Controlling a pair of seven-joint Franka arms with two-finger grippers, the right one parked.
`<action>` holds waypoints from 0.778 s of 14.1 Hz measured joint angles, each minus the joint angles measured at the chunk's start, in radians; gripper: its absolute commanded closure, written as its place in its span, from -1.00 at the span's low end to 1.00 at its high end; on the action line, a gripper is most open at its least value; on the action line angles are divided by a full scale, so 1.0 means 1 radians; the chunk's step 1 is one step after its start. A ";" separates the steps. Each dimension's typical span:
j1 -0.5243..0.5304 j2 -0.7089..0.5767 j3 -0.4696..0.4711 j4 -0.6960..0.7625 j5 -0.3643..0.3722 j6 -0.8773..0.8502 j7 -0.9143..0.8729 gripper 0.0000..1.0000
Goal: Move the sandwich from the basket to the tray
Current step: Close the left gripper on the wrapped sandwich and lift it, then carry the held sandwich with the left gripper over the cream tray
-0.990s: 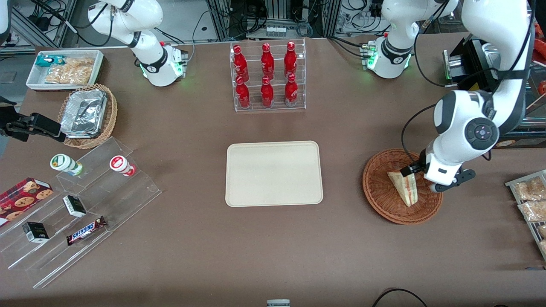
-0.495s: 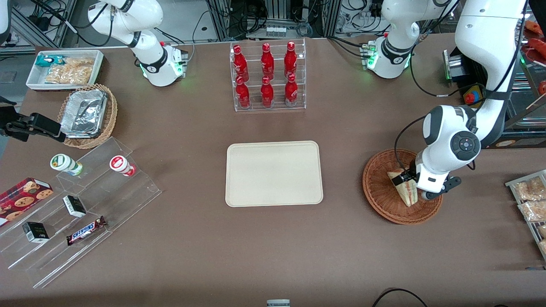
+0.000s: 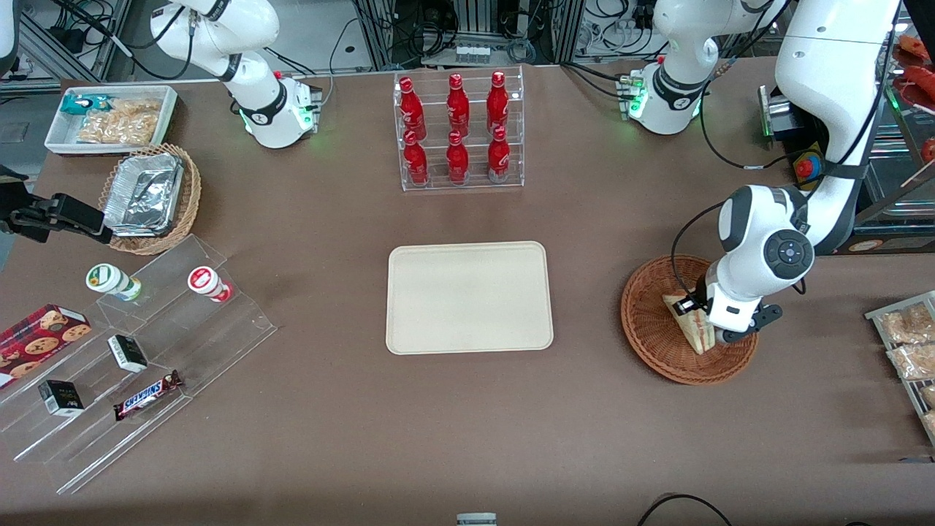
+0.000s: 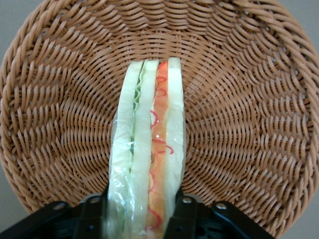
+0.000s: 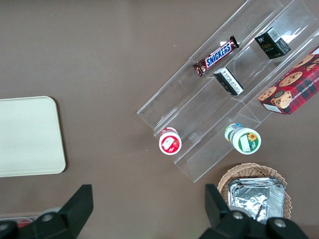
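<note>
Gripper (image 4: 142, 221) down inside the basket (image 4: 55, 124), one black finger (image 4: 92, 219) on each flat side of the sandwich (image 4: 147, 149), pads pressed against the clear wrap: closed on the sandwich at its wide end. Seen from the front, gripper (image 3: 694, 307) low over the basket's middle, under the white wrist of the working arm. Sandwich (image 3: 697, 330) standing on edge on the wicker floor, filling edge up. Pale bread slices outside, green layer on one side of the middle, orange-red layer with red curls on the other. Not lifted clear as far as can be judged; pointed end reaching toward the basket wall.

Basket (image 3: 650, 321) round, shallow, reddish-brown, resting on the brown table (image 3: 467, 424) toward the working arm's end. No other contents visible in it.

Tray (image 3: 468, 297) cream-beige, flat, at the table's centre, well apart from the basket. Surface bare.

Clear rack of red bottles (image 3: 458, 128) farther from the front camera than the tray, two rows of three, all upright.

Toward the parked arm's end: stepped clear display (image 3: 139, 358) carrying a Snickers bar (image 3: 148, 394), small dark boxes and two round-lidded cups; tan wicker basket with foil containers (image 3: 150, 196); white bin of bagged snacks (image 3: 109, 120).

Bagged tan snacks (image 3: 906, 340) at the table edge nearest the working arm.
</note>
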 measured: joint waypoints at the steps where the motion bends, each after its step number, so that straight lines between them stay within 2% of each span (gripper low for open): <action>1: 0.000 -0.003 0.000 0.004 0.000 0.002 0.015 0.74; 4: 0.001 -0.037 0.000 0.026 0.000 -0.002 0.058 0.71; 7: 0.000 -0.084 -0.019 0.072 0.000 -0.092 0.080 0.71; 11: -0.009 -0.095 -0.145 0.147 -0.008 -0.204 0.069 0.70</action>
